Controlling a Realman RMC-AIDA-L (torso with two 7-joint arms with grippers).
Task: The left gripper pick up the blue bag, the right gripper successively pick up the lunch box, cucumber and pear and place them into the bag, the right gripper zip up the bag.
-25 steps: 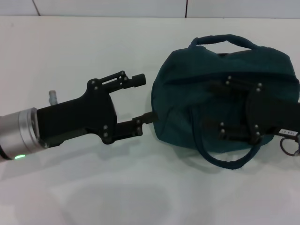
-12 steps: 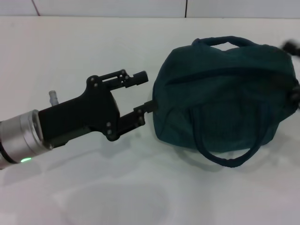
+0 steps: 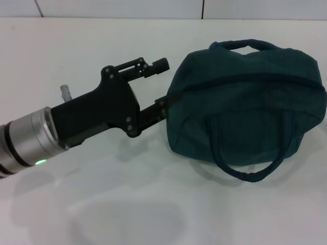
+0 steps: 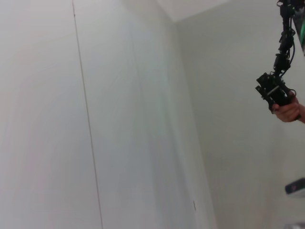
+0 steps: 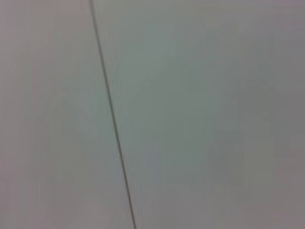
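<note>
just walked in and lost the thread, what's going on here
The left pincer is partly closed at the left end of the blue bag, which lies on the white table. One finger reaches the bag's edge, and the pincer seems to have just pinched it. The bag looks closed, with both handles lying flat. The right pincer is out of view, and no lunch box, cucumber or pear can be seen.

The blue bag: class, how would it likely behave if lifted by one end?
The blue bag looks like soft fabric, so it would probably sag. Its bulging, zipped shape suggests some weight. The loop handles lie limp, likely dangling.
</note>
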